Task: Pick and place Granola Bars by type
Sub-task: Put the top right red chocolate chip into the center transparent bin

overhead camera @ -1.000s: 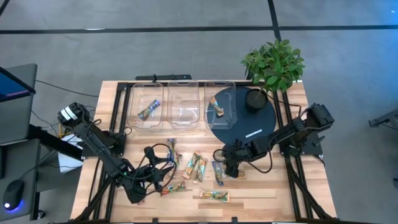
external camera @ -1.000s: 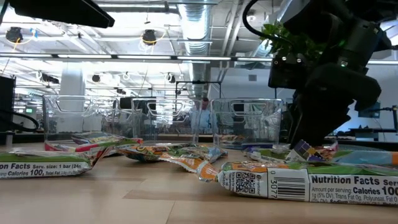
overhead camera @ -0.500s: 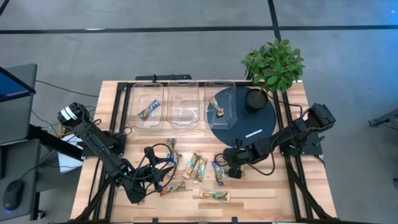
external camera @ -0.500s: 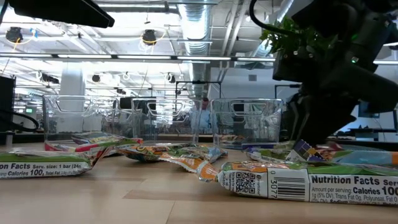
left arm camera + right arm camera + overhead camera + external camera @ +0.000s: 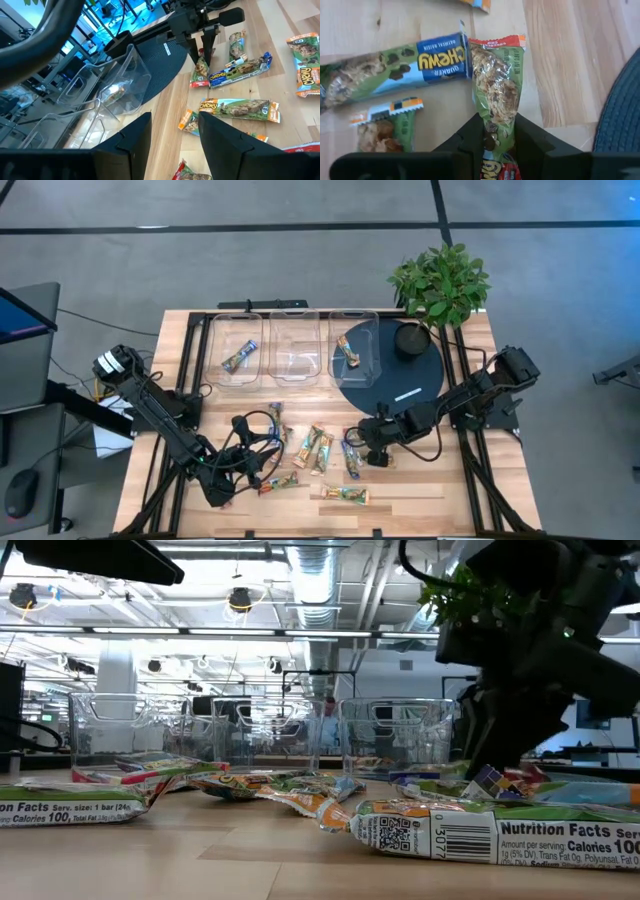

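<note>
Several granola bars lie flat and scattered on the wooden table in front of three clear bins. My right gripper is down among them, shut on a green bar with a red end strip, also seen low on the table as the green bar. Beside it lie a blue-and-green bar and a green bar with an orange end. My left gripper hovers open over the table's near left, with nothing between its fingers. My right gripper pinches the green bar's two long edges between its two fingers, toward the end nearest the wrist. The fingers slant down from above and stand across the bar. The bar lies flat on the table, its red end strip pointing away.
Three clear bins stand at the back; the left bin and the right bin each hold one bar, and the middle bin shows none. A dark round disc and a potted plant sit at the back right.
My right arm has risen slightly over the bars near the dark disc. The bars on the table lie where they were.
</note>
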